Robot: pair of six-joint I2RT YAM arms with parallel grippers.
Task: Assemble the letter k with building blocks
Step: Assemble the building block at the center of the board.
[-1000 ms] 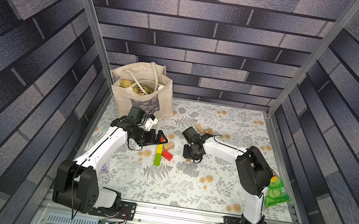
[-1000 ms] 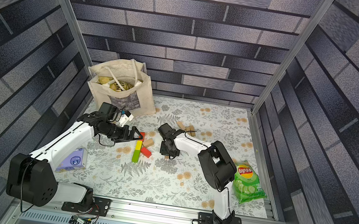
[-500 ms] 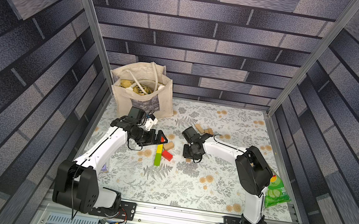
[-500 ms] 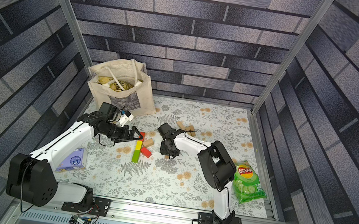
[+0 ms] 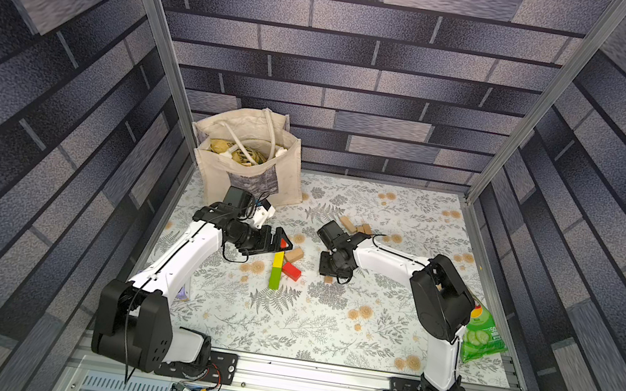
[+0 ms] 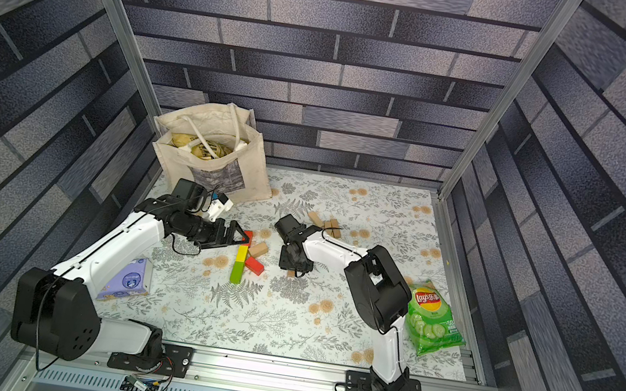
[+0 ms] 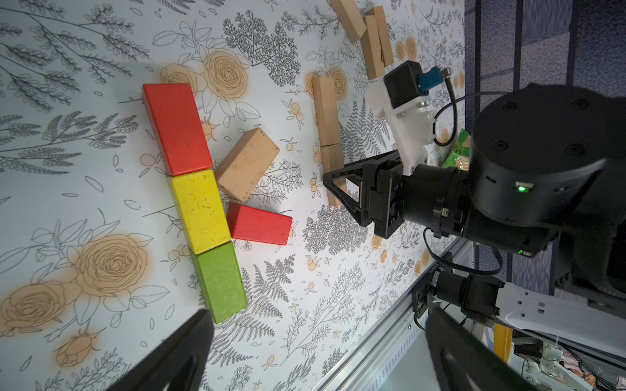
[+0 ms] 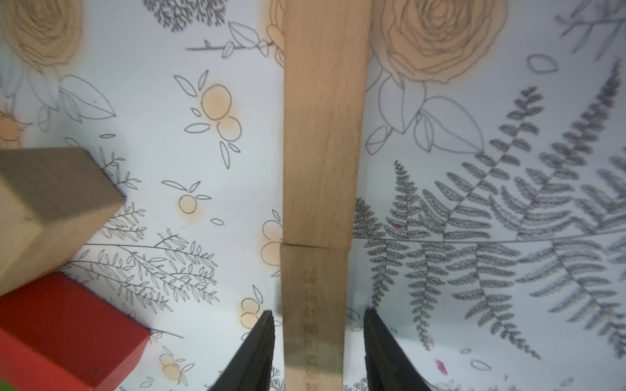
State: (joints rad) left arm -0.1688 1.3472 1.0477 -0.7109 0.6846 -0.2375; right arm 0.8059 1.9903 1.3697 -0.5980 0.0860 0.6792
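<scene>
Beside the yellow block (image 7: 200,210), end to end in one row, we list a red block (image 7: 176,128) and a green block (image 7: 222,281). Against the yellow block's side we list one plain block (image 7: 247,164) and a shorter red block (image 7: 259,225), splayed apart. Farther off on that same side are two plain bars (image 8: 325,135), laid end to end. The right gripper (image 8: 317,316) straddles one, its jaws seemingly just clear of the wood, though we see only the tips. The left gripper (image 7: 316,313) is spread wide, holds nothing and stands near the yellow block's opposite side.
</scene>
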